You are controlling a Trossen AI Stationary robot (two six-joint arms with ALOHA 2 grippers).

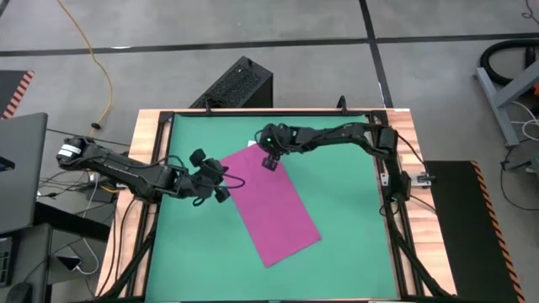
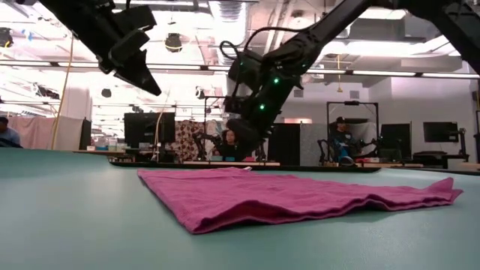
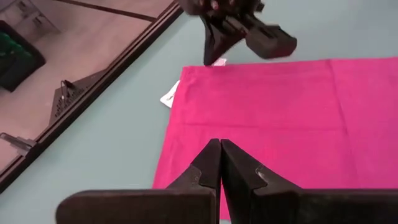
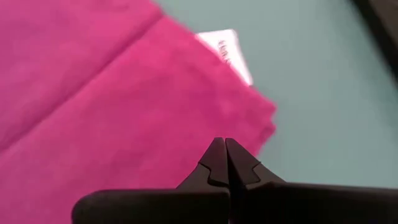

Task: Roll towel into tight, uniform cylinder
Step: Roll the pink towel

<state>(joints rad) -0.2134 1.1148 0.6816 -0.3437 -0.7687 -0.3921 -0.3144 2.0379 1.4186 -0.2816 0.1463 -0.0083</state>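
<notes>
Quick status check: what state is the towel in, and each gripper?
towel: flat on the green mat, folded into a strip, not rolled; white tag showing at one corner.
left gripper: shut, empty, above the towel's edge.
right gripper: shut, empty, above the tag corner.

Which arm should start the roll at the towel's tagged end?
Right, probably. The right gripper hangs above the towel beside the white tag; the left gripper hovers near its side edge. Both jaws shut.

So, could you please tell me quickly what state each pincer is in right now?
Left pincer: closed, holding nothing, above the towel.
Right pincer: closed, empty, over the towel's tag corner.
</notes>
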